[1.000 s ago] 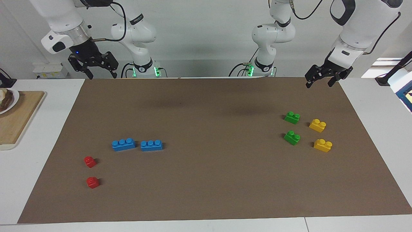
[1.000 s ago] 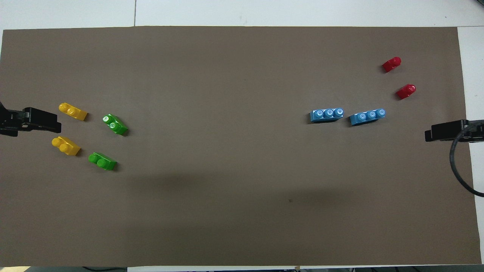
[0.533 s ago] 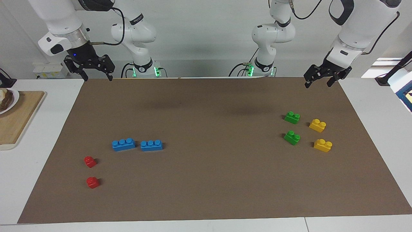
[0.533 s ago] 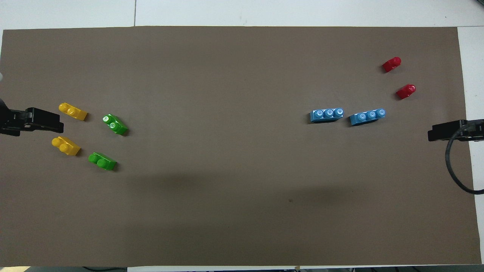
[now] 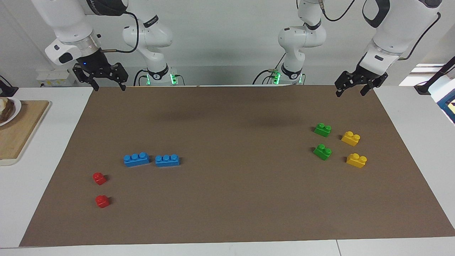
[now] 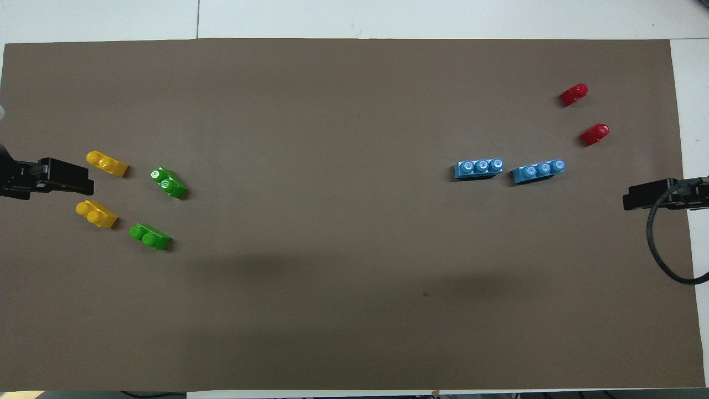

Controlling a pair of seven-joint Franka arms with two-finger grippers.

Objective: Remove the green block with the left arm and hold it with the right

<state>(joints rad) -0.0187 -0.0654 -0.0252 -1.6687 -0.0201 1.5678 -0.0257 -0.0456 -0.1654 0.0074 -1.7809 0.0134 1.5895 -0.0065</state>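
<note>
Two green blocks lie on the brown mat [image 5: 227, 213] toward the left arm's end. One is nearer the robots [image 5: 322, 129] [image 6: 150, 236], the other farther [image 5: 322, 152] [image 6: 168, 183]. My left gripper [image 5: 350, 93] [image 6: 83, 180] is open and empty. It hangs in the air over the mat's end at the left arm, apart from the blocks. My right gripper [image 5: 109, 87] [image 6: 628, 199] is open and empty, raised over the middle of the mat's edge at the right arm's end.
Two yellow two-stud bricks [image 5: 351, 138] [image 5: 356, 160] lie beside the green ones, closer to the mat's end. Two blue three-stud bricks [image 5: 136, 159] [image 5: 167, 160] and two small red bricks [image 5: 99, 178] [image 5: 102, 201] lie toward the right arm's end. A wooden board [image 5: 21, 135] sits off the mat.
Both grippers have shifted only slightly in the air, the right one a little toward its end of the table. No block has moved.
</note>
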